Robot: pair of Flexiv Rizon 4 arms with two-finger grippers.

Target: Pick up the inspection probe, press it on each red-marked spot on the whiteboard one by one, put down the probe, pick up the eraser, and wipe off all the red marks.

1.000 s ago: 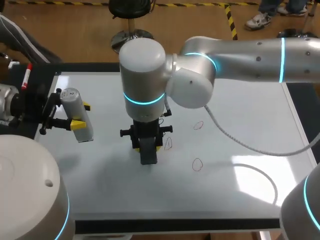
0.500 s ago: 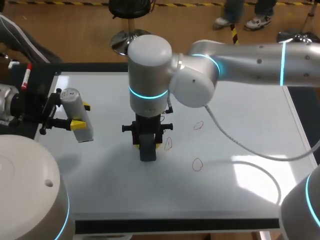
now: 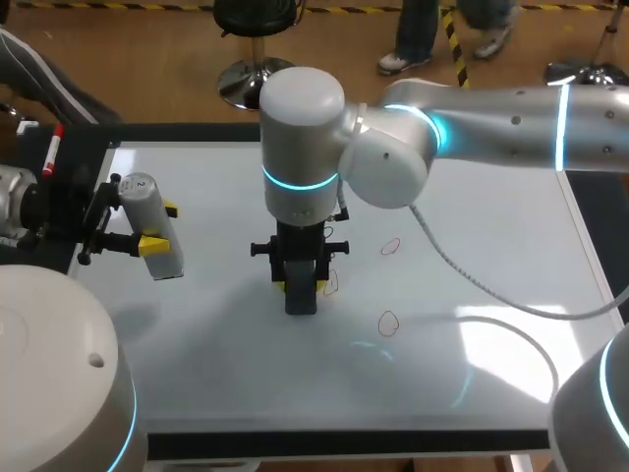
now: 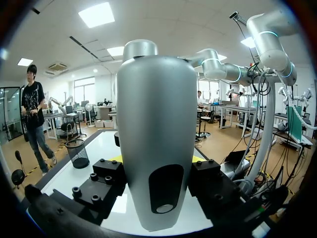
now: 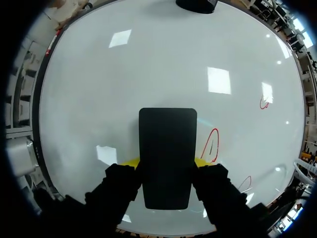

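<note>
Right end effector (image 3: 301,284) is being used to grip the eraser (image 3: 301,298) flat on the whiteboard (image 3: 482,216) just beside the nearest red mark (image 3: 331,283), across which it should be swept under even pressure, while the probe (image 3: 149,224) is being gripped by the left end effector (image 3: 160,226), well apart.

A black eraser (image 3: 301,293) lies flat on the whiteboard (image 3: 491,216) beside red loops (image 3: 389,323); the grey probe (image 3: 155,234) hangs over its left side.
</note>
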